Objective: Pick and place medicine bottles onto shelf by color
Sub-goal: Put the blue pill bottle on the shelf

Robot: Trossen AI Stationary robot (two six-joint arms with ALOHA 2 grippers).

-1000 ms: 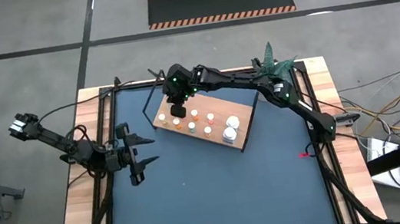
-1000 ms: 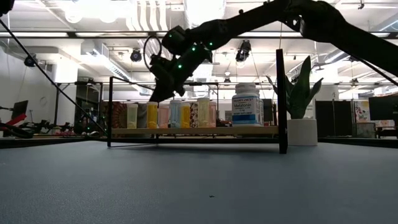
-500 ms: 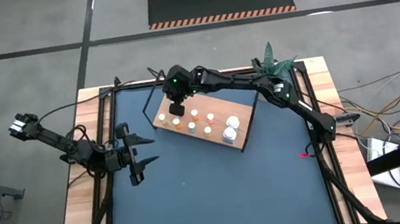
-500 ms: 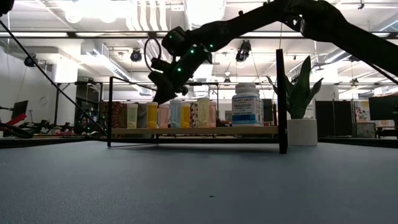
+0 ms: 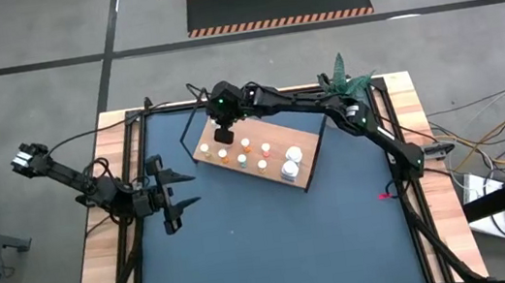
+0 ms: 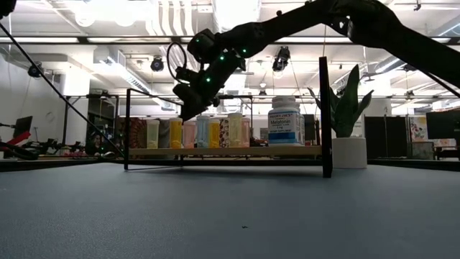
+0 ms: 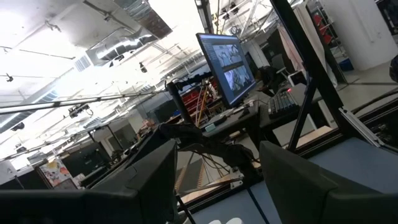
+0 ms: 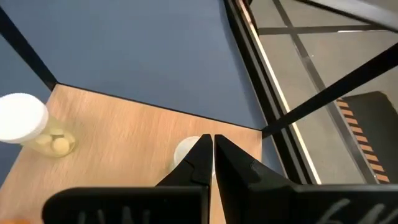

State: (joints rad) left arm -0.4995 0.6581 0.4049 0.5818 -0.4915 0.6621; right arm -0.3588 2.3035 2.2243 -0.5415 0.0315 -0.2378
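Right wrist view: the right gripper point(image 8: 212, 163) has its fingers pressed together, empty, above the shelf point(image 8: 124, 124), a white-capped bottle point(image 8: 25, 118) off to its side.

Robotics lab / industrial workshop. Grey concrete floor point(image 5: 14, 36) w/ a hazard-striped black mat point(image 5: 278, 3) at 12 o'clock of the blue table point(image 5: 274, 227). Low view: open ceiling w/ exposed ducts point(image 6: 172, 18), hanging lights, racks behind. Left wrist view: monitor point(image 7: 227, 59) + keyboard point(image 7: 283, 102) on a bench, more workstations beyond. Loose cables point(image 5: 488, 145) at 3 o'clock.
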